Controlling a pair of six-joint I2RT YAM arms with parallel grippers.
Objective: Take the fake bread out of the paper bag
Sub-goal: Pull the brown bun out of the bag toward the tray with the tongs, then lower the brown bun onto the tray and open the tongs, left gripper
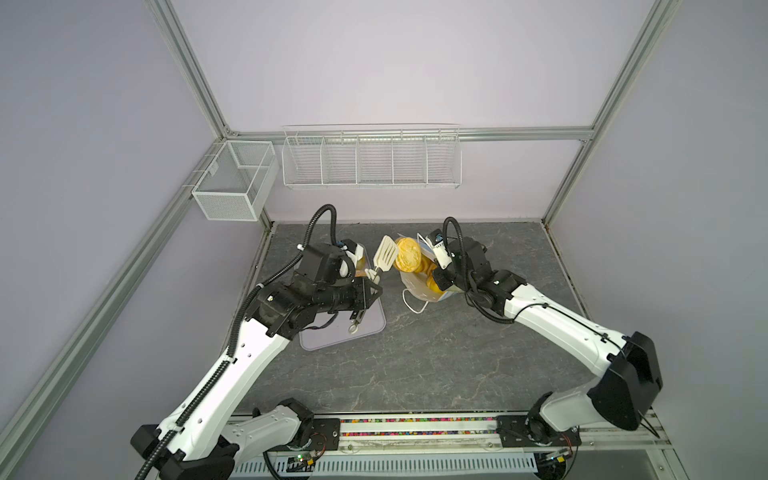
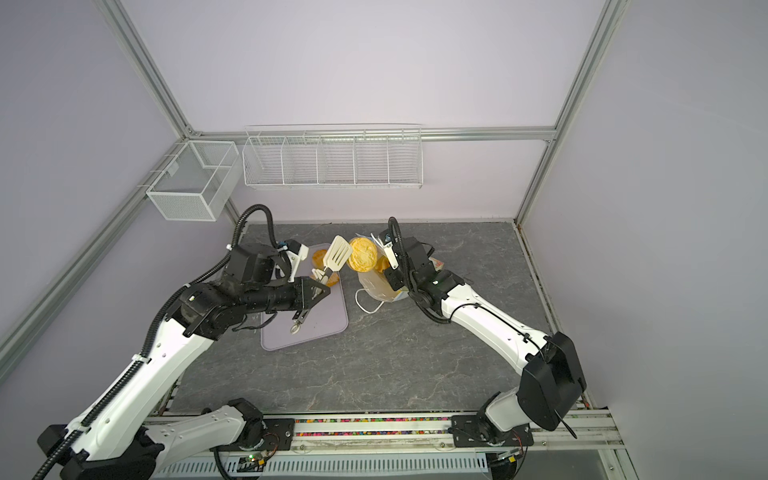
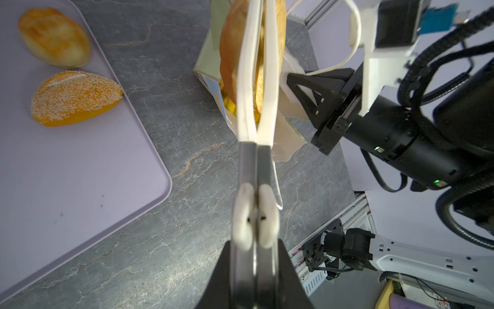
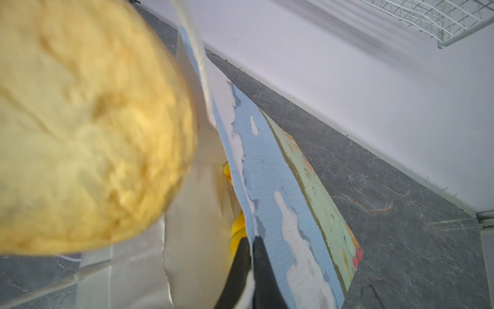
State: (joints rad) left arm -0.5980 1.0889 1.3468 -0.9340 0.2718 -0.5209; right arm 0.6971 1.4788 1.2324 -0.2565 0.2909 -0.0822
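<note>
Left gripper (image 3: 255, 214) clamps tongs (image 1: 384, 254) onto a bun (image 1: 409, 254) to lift it; right gripper (image 4: 252, 248) pinches the paper bag (image 4: 280, 200) steady; tray (image 3: 80, 174) at bag's nine o'clock.

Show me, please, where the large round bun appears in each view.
In a top view: bun mid-picture, right of the tongs.
In a top view: bun mid-picture, right of the tongs.
Left wrist: bun top centre, between the tongs' blades.
Right wrist: bun blurred, filling the left side.
Shared landmark: the paper bag.
</note>
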